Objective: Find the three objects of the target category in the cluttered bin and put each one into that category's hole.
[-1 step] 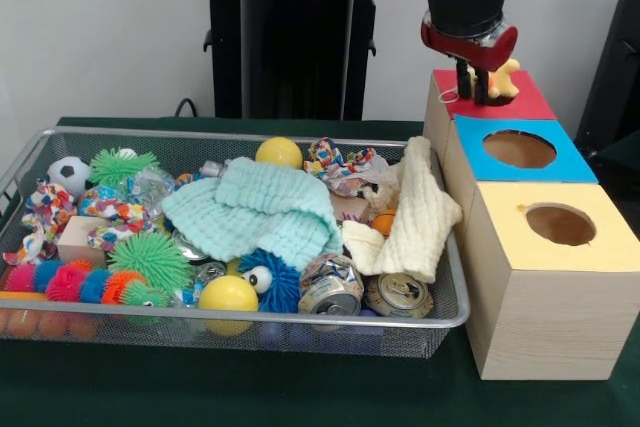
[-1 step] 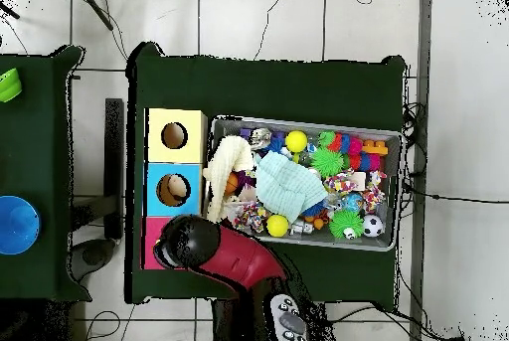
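Front view, held thing: a small yellow-orange toy (image 1: 503, 79) is sitting pinched in the claw (image 1: 480, 85), its lobed end sticking out to the picture's right of the black fingertips.
Claw: the jaws are closing narrowly around that toy and nothing else, hanging from the red and black arm just over the red-topped box (image 1: 520, 102).
Red hole: it is lying under the claw and hidden by it in both views, so I cannot tell how well the toy is lining up with it.
Doing the step well: in my judgement the toy should be centring over the hole before the jaws are letting go, and dropping low, since the lobes could be catching on the rim.
Other boxes: the blue-topped box (image 1: 570, 162) is touching the red one on the claw's near side, with the yellow-topped box (image 1: 610, 242) nearest the camera beyond it; both holes are showing open.
Edges: the red top is narrow, with the green table falling away behind it.
Room: air around the claw is looking free.
Bin: the wire bin (image 1: 455, 292) is sitting beside the boxes to the picture's left of the claw, with a cream cloth (image 1: 420, 212) draping near its rim.
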`<state>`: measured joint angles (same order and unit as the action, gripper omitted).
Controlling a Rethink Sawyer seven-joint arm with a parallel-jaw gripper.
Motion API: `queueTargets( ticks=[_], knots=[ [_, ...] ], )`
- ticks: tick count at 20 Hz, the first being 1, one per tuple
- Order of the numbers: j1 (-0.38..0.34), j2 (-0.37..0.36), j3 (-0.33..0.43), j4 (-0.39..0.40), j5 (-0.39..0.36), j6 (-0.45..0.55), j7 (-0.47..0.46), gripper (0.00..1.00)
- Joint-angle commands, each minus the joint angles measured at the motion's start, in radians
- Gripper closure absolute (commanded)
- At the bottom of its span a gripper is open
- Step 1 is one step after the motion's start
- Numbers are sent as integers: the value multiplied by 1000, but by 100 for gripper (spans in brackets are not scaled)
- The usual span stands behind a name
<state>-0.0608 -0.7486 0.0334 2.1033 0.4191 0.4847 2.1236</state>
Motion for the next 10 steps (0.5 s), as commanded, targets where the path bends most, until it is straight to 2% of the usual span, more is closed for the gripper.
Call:
queueTargets(
  ticks=[1, 10],
  knots=[
    [33, 109, -65, -54, -93, -77, 114, 0],
    [59, 108, -104, -74, -110, -57, 120, 0]
  ],
)
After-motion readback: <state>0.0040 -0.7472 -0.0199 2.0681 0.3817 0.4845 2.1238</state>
